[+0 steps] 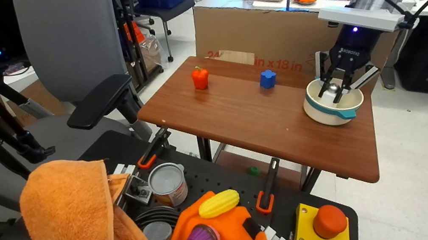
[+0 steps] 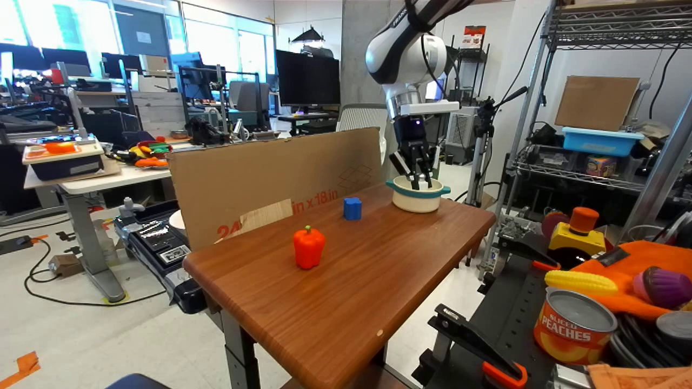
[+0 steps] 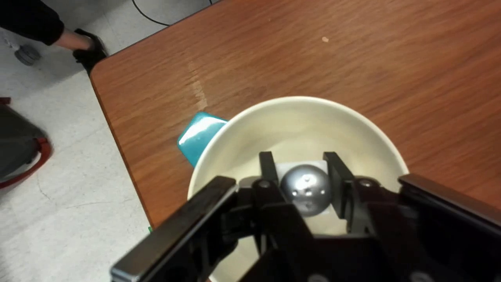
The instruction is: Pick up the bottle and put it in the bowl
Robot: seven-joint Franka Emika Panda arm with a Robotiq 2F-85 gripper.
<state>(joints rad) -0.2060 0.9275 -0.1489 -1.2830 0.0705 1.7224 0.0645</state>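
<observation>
The bowl is cream with a teal band and handles, and stands upright near the end of the brown table. It also shows in an exterior view and in the wrist view. The bottle has a white square body and a round silver cap. It is upright inside the bowl's rim, and its silver cap shows between the fingers. My gripper points down into the bowl, its fingers against both sides of the bottle. Whether the bottle's base touches the bowl's floor is hidden.
A blue block and an orange-red pepper stand on the table. A cardboard sheet stands along the table's back edge. A black cart with clamps, a can and toy food is beside the table.
</observation>
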